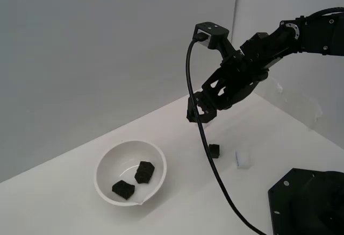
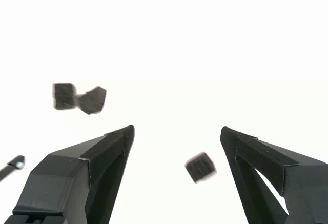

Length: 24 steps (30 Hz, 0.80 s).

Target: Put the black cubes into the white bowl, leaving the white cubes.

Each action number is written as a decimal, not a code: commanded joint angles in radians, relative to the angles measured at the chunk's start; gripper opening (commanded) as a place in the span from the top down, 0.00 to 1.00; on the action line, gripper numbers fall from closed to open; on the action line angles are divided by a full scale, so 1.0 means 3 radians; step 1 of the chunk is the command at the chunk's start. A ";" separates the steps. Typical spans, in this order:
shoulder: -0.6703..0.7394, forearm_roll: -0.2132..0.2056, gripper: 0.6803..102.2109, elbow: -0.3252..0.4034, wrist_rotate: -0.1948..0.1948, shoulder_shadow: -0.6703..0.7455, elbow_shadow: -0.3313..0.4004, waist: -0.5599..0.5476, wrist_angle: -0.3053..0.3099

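Two black cubes [image 1: 134, 180] lie tilted in the bowl [image 1: 159, 162], near the table's [image 1: 64, 203] front edge. Third cube [image 1: 214, 150] sits on open table, askew, no long axis, apart from a white cube [image 1: 244, 159]. My gripper [image 1: 200, 111] hangs above it, jaws spread, empty.

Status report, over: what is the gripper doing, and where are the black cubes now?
Gripper open, empty, above the table. Two black cubes in the white bowl; third black cube on the table, near a white cube. Nothing in the way.
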 commanded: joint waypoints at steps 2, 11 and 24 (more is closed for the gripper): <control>0.0072 0.0066 0.05 0.0066 0.0010 0.0087 0.0046 0.0077 0.0077; 0.0041 0.0194 0.05 0.0302 0.0010 0.0051 0.0286 0.0194 0.0153; -0.0128 0.0220 0.04 0.0378 0.0087 -0.0118 0.0368 0.0235 0.0143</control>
